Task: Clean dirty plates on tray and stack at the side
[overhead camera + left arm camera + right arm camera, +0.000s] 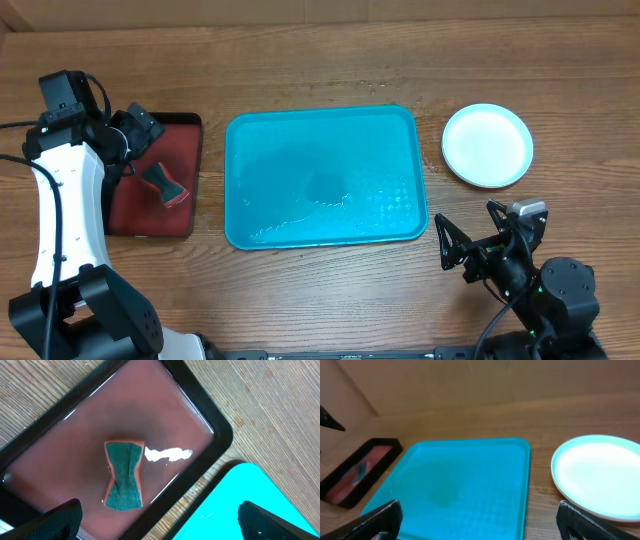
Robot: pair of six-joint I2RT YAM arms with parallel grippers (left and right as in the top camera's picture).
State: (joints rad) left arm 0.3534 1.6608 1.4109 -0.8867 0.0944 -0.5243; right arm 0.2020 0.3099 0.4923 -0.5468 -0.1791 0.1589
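Seemingly at the closing step, the large teal-blue rectangular plastic tray (pixel 325 175) lies bare and wet-streaked on the wooden bench (pixel 320 300). A round white plastic plate (pixel 487 146) rests just off the tray's right end; any plates beneath it are hidden. Left of the tray, the left pincer (pixel 143 128) hangs spread above a green-and-orange sponge (pixel 165 186) in the narrow dark red tray (pixel 150 215). The right pincer (pixel 470 235), also spread, sits near the teal tray's right front corner. Next, likely only retreat.

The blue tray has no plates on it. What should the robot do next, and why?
Probably just draw the open right gripper back to rest. The large teal plastic tray is bare, a round pale plate sits beside it, and the green-topped sponge lies loose on the dark red tray. Nothing looks left to clean.
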